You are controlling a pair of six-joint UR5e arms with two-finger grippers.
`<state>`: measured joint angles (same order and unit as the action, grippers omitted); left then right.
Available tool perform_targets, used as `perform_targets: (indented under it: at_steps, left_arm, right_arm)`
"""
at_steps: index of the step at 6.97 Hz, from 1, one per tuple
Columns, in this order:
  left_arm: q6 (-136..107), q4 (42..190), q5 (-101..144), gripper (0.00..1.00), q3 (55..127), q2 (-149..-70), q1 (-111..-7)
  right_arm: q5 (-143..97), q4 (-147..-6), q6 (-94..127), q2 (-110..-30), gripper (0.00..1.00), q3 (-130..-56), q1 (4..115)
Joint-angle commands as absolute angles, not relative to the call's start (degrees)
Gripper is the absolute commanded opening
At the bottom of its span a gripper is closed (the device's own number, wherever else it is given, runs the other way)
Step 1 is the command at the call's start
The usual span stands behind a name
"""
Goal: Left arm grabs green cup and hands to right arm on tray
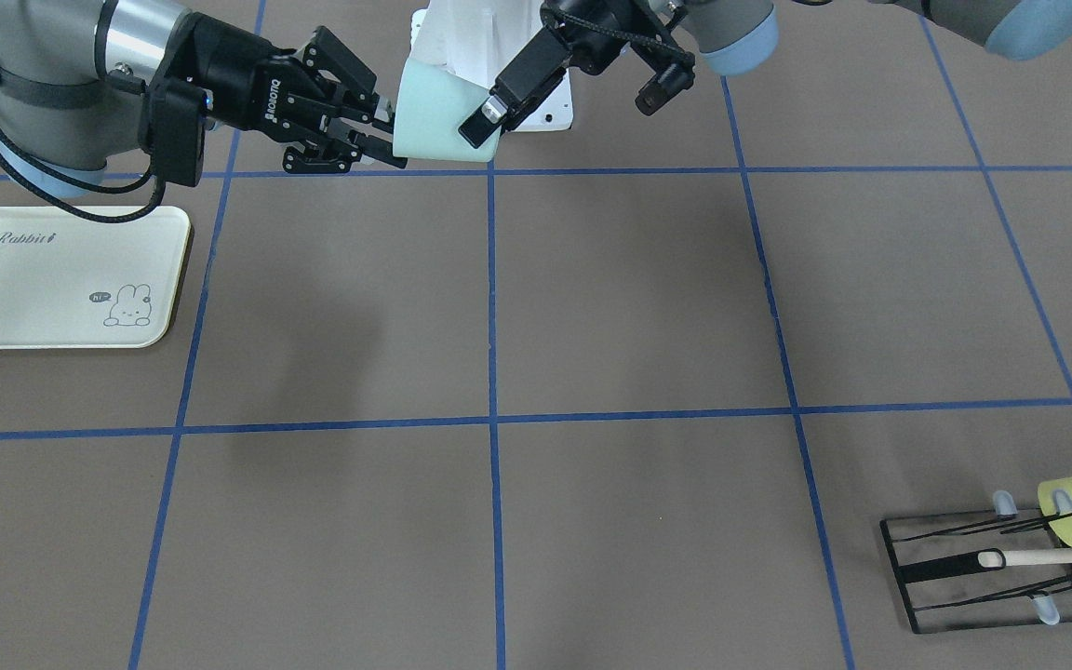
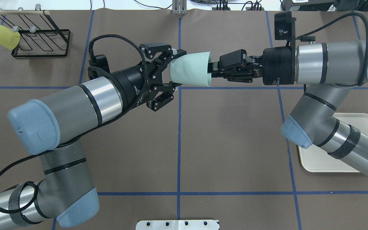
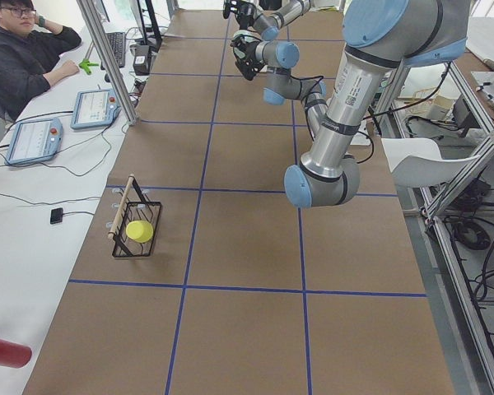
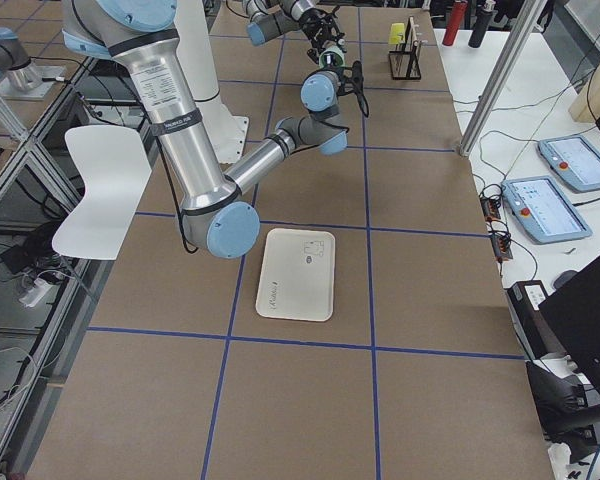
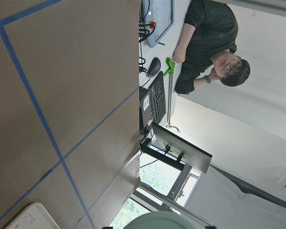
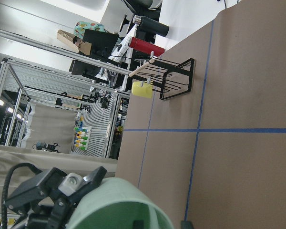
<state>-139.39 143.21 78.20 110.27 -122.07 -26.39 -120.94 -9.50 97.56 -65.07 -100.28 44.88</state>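
The green cup (image 2: 192,70) is held off the table (image 2: 228,137), lying horizontally between the two grippers, close to the central blue tape line (image 2: 180,127). It is seen as a small, smooth, plain tumbler of pale mint colour, tapered from a wide open mouth to a narrower base. The base is turned toward the left gripper (image 2: 176,68), whose fingers are spread to the base's width and set against opposite sides of it. The mouth is turned toward the right gripper (image 2: 214,68), whose fingers are drawn almost together on the rim. One tip is seen inside the mouth in the right wrist view. The tray (image 1: 43,279) is laid flat on the table at the robot's right, well apart from the cup. It is partly covered by the right arm (image 2: 327,64) in the overhead view.
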Motion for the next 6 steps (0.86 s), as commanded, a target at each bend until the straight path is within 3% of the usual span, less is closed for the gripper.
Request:
perform_targets:
  at_steps: [1, 4, 6]
  left_arm:
    - [-139.4, 143.3, 78.1, 0.39, 109.9, -122.2, -26.0]
    - [-139.4, 143.3, 78.1, 0.39, 110.0, -122.3, -25.9]
    - [-139.2, 143.2, 78.1, 0.51, 109.7, -122.3, -26.0]
  right_arm:
    - [-120.9, -9.5, 97.6, -65.1, 0.27, -100.3, 44.7]
    - [-120.9, -9.5, 97.4, -65.1, 0.26, -100.3, 44.6]
    - [-120.9, -9.5, 97.4, -65.3, 0.0, -100.3, 44.6]
